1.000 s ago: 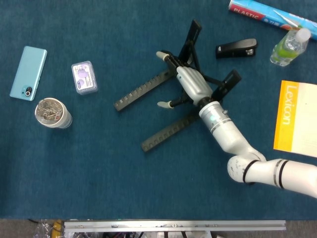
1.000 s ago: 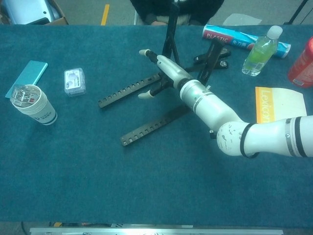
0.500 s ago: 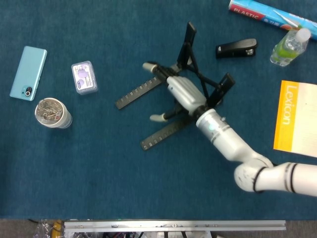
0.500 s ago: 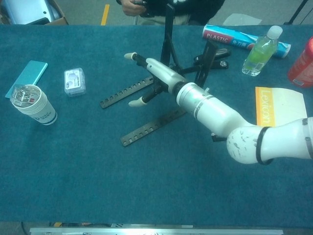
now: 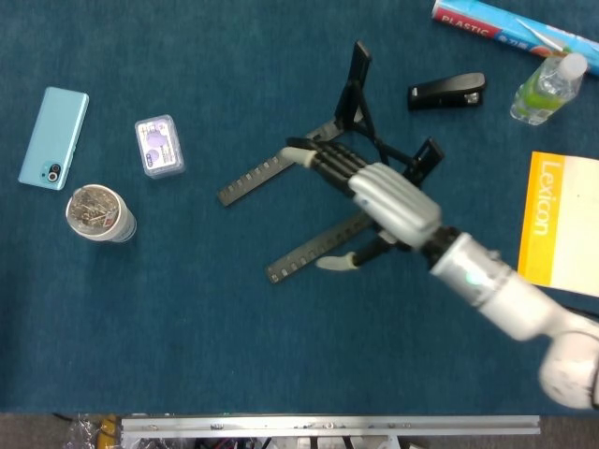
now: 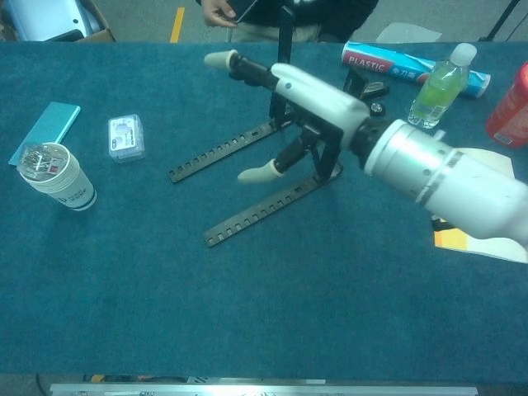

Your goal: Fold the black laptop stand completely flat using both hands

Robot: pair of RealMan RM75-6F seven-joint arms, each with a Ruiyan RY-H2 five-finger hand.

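stand (image 5: 323, 201) centre frame, still propped | we judge it stiff, light, hinged; take its rails | right robot hand (image 5: 388, 201) above it, fingers spread, holding nothing | left unseen

I see a black laptop stand (image 5: 309, 210) on the deep teal tablecloth (image 5: 187, 337). My right hand (image 5: 388, 201) is grey-white with black fingers and cream tips. Near the left edge lie a pale turquoise phone (image 5: 53, 137) and a white paper cup (image 5: 98, 213). By the right edge: a yellow-orange book (image 5: 559, 224), lettered white, and a green-tinted bottle (image 5: 547, 86).
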